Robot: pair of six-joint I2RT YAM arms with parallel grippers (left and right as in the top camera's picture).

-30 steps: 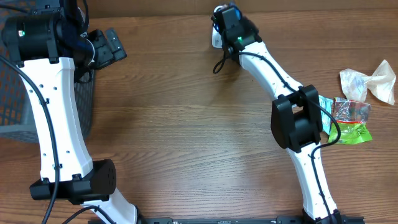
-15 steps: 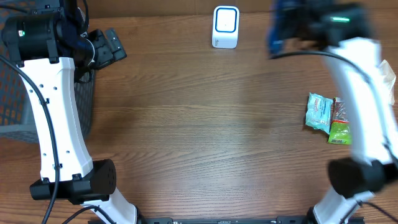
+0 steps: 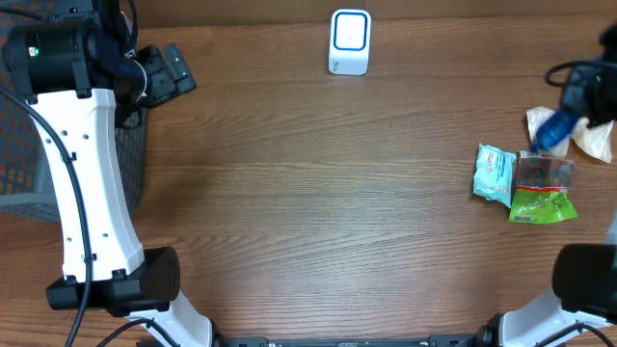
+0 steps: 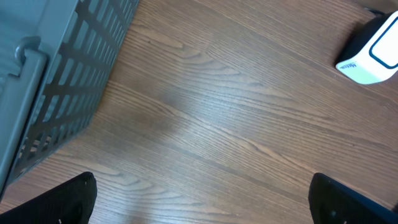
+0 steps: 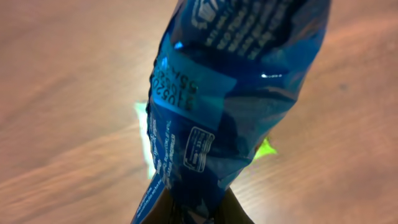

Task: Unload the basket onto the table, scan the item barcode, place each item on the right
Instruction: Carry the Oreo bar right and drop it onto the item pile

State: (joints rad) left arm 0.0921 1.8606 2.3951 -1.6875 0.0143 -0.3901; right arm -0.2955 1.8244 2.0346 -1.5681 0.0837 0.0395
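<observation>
A blue snack packet (image 5: 230, 93) with white print fills the right wrist view, and my right gripper (image 5: 199, 214) is shut on its lower end. From overhead the blue packet (image 3: 551, 130) hangs at the far right, just above the pile of packets (image 3: 525, 178), with my right gripper (image 3: 576, 104) at the frame edge. The white barcode scanner (image 3: 349, 41) stands at the back centre, far from the packet. My left gripper (image 3: 172, 72) is open at the back left, holding nothing. In the left wrist view the left gripper (image 4: 202, 194) hovers over bare wood, with the scanner (image 4: 372, 51) at the upper right.
A grey mesh basket (image 3: 24, 145) stands at the left edge, next to the left arm; the same basket (image 4: 56, 81) shows in the left wrist view. A crumpled white bag (image 3: 590, 125) lies behind the packet pile. A green packet (image 5: 145, 140) shows beneath the blue one.
The right arm swung from the scanner at the back centre to the far right, carrying the blue packet over the packet pile. The left arm has not moved.
</observation>
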